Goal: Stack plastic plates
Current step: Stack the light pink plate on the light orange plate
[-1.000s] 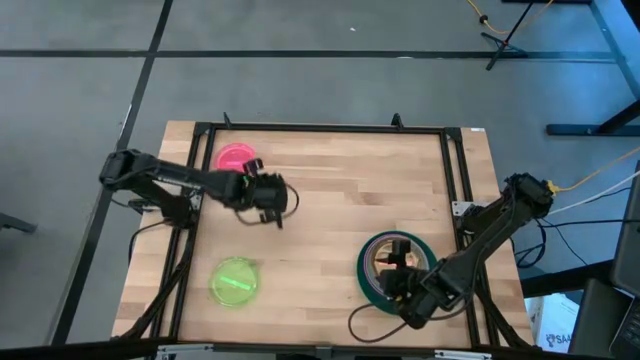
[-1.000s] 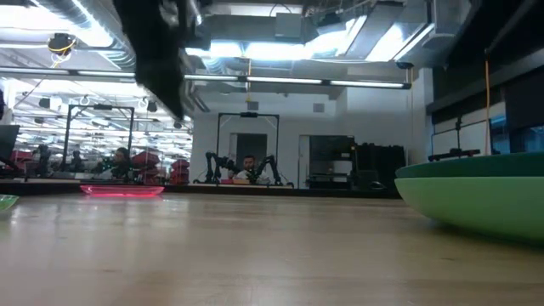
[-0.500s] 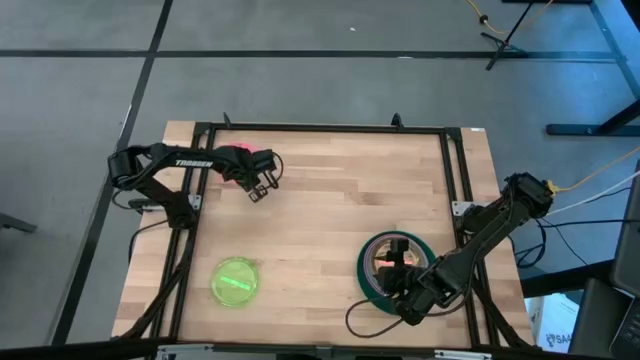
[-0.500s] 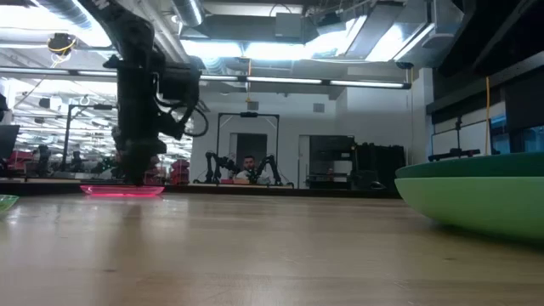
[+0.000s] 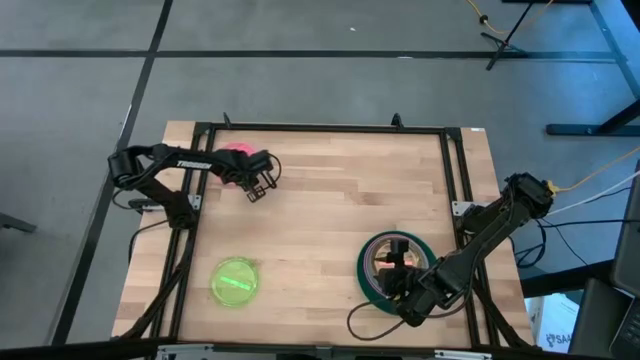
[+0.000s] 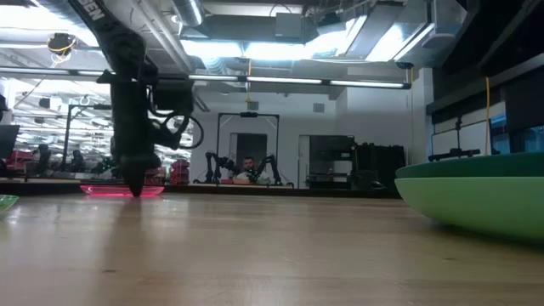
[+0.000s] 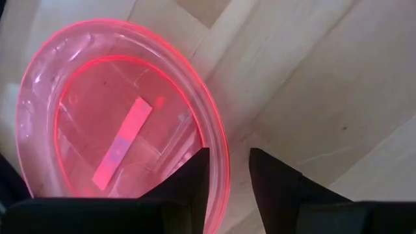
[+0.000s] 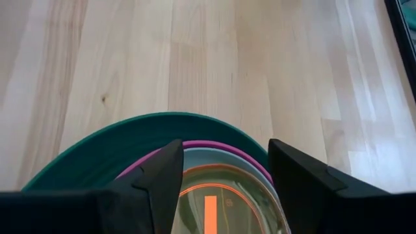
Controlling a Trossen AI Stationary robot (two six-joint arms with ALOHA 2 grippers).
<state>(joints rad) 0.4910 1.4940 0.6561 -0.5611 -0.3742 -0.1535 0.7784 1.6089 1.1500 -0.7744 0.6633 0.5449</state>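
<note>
The wooden table point(image 5: 330, 215) was the thing to steer by. At its far left corner lay the translucent pink plate point(image 5: 232, 155), and the left gripper point(image 5: 262, 180) had its tips down right at that plate's rim. From the left wrist view the pink plate point(image 7: 123, 136) filled roughly the left half of the picture, a pale strip lying in its well; the two dark fingers point(image 7: 195, 179) stood a little apart, one on the inner side of the glowing rim and the other on the bare wood outside it, so the jaws straddled the edge without pressing together on it. From table height the arm came straight down, with the left gripper point(image 6: 136, 183) meeting the pink plate point(image 6: 121, 190) at the table's far edge.

Near the table's front left corner sat the yellow-green plate point(image 5: 236, 281), alone and well apart from both arms.

Toward the table's front right stood the stack of plates point(image 5: 393, 268): a dark green plate point(image 8: 84, 156) at the bottom, then a magenta plate point(image 8: 221, 147), a grey-blue plate point(image 8: 227, 156) and a translucent orange plate point(image 8: 224, 192) on top. The right gripper point(image 5: 398, 275) hung over the stack, its fingers point(image 8: 162, 172) about half open and holding nothing
</note>
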